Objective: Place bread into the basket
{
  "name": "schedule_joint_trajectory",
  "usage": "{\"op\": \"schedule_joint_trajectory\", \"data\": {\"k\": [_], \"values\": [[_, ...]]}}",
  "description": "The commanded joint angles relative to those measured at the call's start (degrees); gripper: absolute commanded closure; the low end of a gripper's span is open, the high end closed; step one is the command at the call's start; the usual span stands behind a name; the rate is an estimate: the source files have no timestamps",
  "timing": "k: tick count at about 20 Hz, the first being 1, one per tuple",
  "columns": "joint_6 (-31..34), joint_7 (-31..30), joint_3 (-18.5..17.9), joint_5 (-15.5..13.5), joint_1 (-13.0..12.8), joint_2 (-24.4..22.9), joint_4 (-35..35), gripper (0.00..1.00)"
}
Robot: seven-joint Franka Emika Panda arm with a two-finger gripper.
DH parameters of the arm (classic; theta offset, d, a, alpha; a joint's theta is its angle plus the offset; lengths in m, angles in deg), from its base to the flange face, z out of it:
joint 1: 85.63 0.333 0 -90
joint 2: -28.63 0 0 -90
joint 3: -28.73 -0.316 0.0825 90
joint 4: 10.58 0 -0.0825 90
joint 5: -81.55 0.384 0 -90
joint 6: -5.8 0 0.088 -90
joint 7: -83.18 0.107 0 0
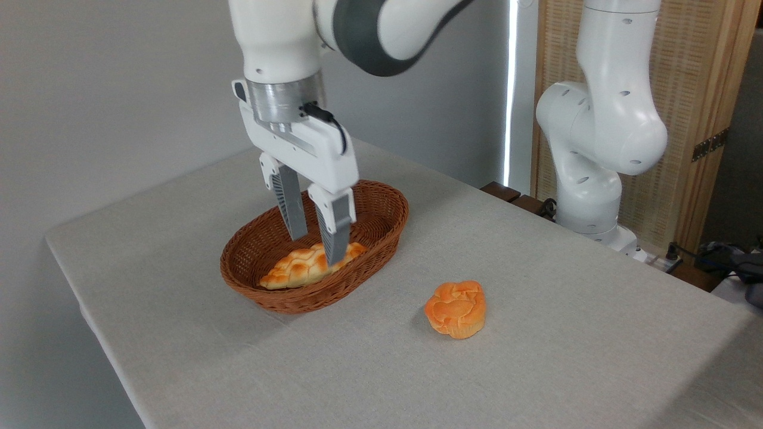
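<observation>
**Already in the basket: the loaf lies inside, the pincer parted above it**

Down on the grey tablecloth [536, 310] sits the oval wicker basket [381, 229], reddish-brown, shallow, with sloping woven sides. It holds one thing only: the bread [298, 268], a long braided loaf, golden with browned ridges. The loaf lies along the basket's length on the floor of the weave. Its left pointed end is tucked close to the near-left wall, while its right end reaches well past the middle of the basket. The far half of the basket's floor is bare.

The gripper [316, 241] hangs straight down from the white arm [369, 24] into the basket's mouth. Its two fingers [291, 205] stand apart with a clear gap between them, so the pincer is open nearly all the way. The nearer finger crosses in front of the loaf's right end; the farther one comes down behind the loaf. Whether either fingertip touches the crust is hard to judge from this angle, though nothing looks pinched between them, and the loaf appears to rest on the basket on its own weight.

Outside the basket, to the right and nearer the camera, a small round orange bun [456, 308] sits alone on the cloth, well apart from the rim. At the table's far right edge stands the arm's white base [596, 149], in front of a wooden screen [703, 107].
</observation>
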Motion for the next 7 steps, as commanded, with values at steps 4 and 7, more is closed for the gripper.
{"op": "schedule_joint_trajectory", "data": {"k": [4, 7], "values": [[-0.03, 9.81, -6.73, -0.05, -0.41, -0.93, -0.23, 0.00], [0.23, 9.72, -6.91, -0.04, -0.41, -0.93, -0.23, 0.00]]}}
